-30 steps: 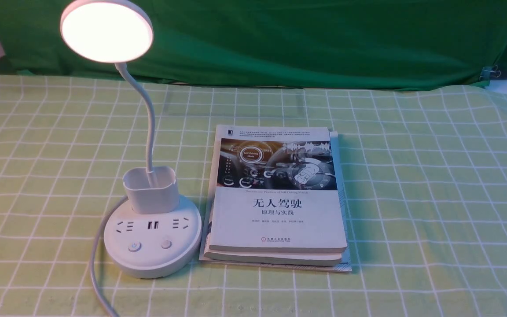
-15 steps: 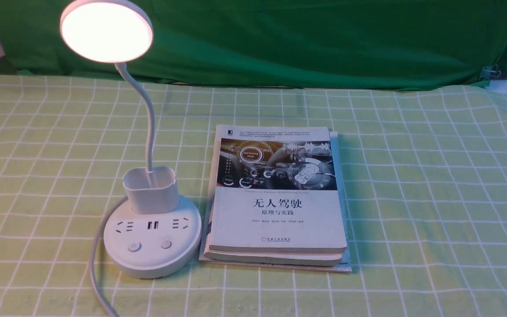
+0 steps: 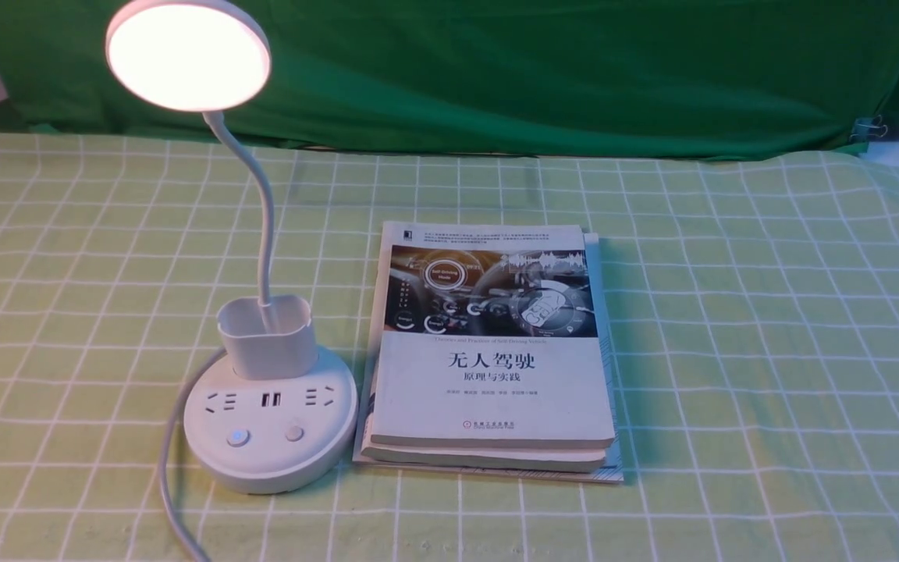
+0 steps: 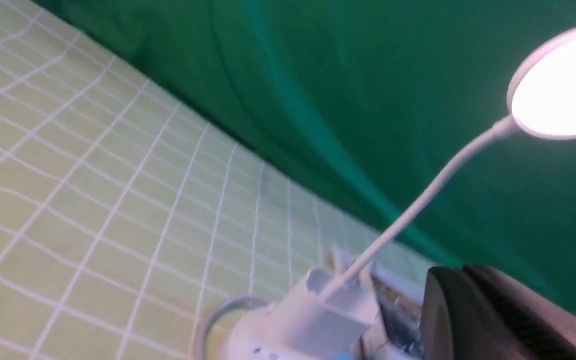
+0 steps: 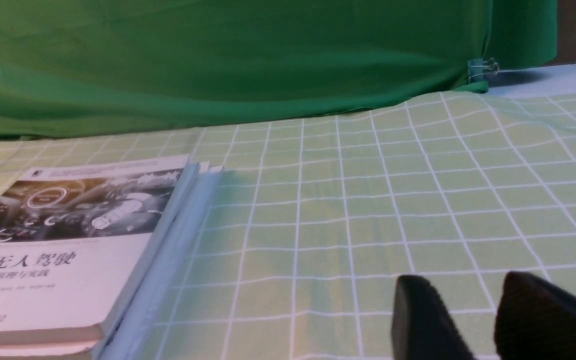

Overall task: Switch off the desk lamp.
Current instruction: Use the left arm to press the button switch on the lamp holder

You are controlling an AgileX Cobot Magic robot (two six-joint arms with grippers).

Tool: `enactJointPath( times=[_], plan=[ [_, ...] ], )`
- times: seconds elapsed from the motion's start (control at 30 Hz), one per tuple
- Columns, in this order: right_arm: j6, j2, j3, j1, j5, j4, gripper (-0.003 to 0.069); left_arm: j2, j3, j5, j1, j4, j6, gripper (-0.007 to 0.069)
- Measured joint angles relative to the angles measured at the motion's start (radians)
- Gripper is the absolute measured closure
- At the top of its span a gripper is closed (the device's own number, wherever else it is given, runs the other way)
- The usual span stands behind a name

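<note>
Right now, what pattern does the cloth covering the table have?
White grid lines on pale green cloth, clearest in the front view.

Lamp head: glared solid white at eleven o'clock, front view.
Left wrist view: was softly blurred.
Right pincer: looked dark, out of focus.

We read "无人驾驶" and, beneath it, "原理与实践" on the top book; its cover picture showed "Self-Driving Mode".
</note>
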Motion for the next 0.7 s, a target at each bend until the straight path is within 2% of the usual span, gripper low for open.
enactJointPath(
  times=[0.1,0.13,0.17,0.23,0.33,0.53,0.7],
  plan=[
    [-0.001,0.000,0.000,0.000,0.000,0.000,0.0420,0.213,-0.150,0.229,0.000,0.017,0.154,0.0623],
    [-0.001,0.000,0.000,0.000,0.000,0.000,0.0420,0.213,-0.159,0.229,0.000,0.017,0.154,0.0623],
    [0.000,0.000,0.000,0.000,0.001,-0.001,0.0420,0.326,-0.225,0.332,0.000,0.019,0.227,0.0623],
    [-0.001,0.000,0.000,0.000,0.001,-0.001,0.0420,0.460,-0.282,0.414,-0.020,0.023,0.269,0.0623],
    [-0.001,0.000,0.000,0.000,0.001,-0.001,0.0420,0.600,-0.338,0.441,-0.093,0.051,0.283,0.0623],
    [-0.001,0.000,0.000,0.000,0.001,-0.001,0.0420,0.893,-0.468,0.503,-0.352,0.137,0.266,0.0623],
    [0.001,0.000,0.000,0.000,0.001,-0.001,0.0420,1.041,-0.550,0.542,-0.448,0.152,0.260,0.0623]
  ],
)
